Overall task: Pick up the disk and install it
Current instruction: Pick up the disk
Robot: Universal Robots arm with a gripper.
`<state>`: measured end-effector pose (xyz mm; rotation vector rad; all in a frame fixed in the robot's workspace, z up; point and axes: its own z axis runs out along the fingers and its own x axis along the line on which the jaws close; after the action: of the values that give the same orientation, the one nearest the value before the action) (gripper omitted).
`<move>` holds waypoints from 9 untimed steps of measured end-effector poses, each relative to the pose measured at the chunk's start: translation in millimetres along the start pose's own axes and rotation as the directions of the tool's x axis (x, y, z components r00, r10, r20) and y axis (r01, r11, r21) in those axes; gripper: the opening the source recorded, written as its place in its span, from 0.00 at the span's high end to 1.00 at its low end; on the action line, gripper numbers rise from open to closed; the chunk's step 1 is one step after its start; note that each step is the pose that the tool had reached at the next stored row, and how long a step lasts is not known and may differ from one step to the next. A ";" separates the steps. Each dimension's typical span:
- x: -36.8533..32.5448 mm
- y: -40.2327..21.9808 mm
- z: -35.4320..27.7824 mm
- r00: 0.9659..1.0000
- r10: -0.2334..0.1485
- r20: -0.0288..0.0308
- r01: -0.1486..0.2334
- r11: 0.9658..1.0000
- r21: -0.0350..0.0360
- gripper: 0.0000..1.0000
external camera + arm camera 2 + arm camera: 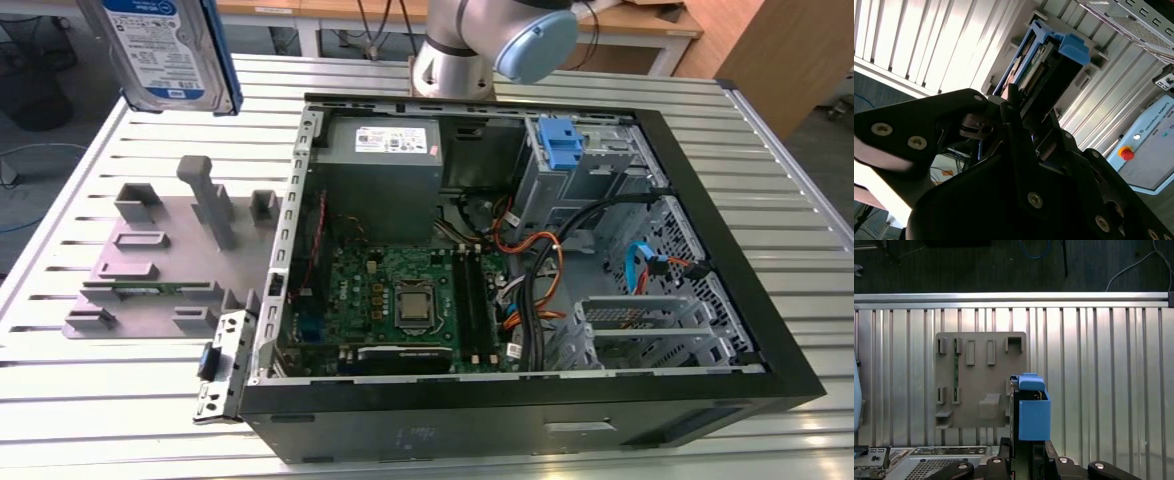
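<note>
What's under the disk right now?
The grey fixture on the slatted table lies below the disk; the disk hides part of one fixture edge.

The disk (pixel 163 45), silver-grey with a white and blue label and a blue carrier frame (pixel 1033 415), stands upright on edge in the air above the desk (pixel 80 170), clamped by the end effector (pixel 1026 450).

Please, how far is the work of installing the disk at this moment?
Picking up looks done: the disk is in the air, clear of the grey holder on the table. In hand: the gripper is shut on it. Left: it is not yet inside the open computer case.
</note>
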<state>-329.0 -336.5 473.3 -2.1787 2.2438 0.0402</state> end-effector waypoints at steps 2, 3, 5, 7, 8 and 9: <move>-0.1 -3.0 0.0 1.000 0.000 0.000 0.000 1.000 0.000 0.65; -0.1 -4.5 0.0 1.000 0.000 0.000 0.000 1.000 0.000 0.65; -0.2 -7.4 0.0 1.000 0.000 0.000 0.000 1.000 0.000 0.65; -0.3 -10.1 0.0 1.000 0.000 0.000 0.000 1.000 0.000 0.65; -0.4 -11.5 0.0 1.000 0.000 0.000 0.000 1.000 0.000 0.65; -0.4 -12.8 0.0 1.000 0.000 0.000 0.000 1.000 0.000 0.65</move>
<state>-316.1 -336.5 473.2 -2.1787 2.2439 0.0402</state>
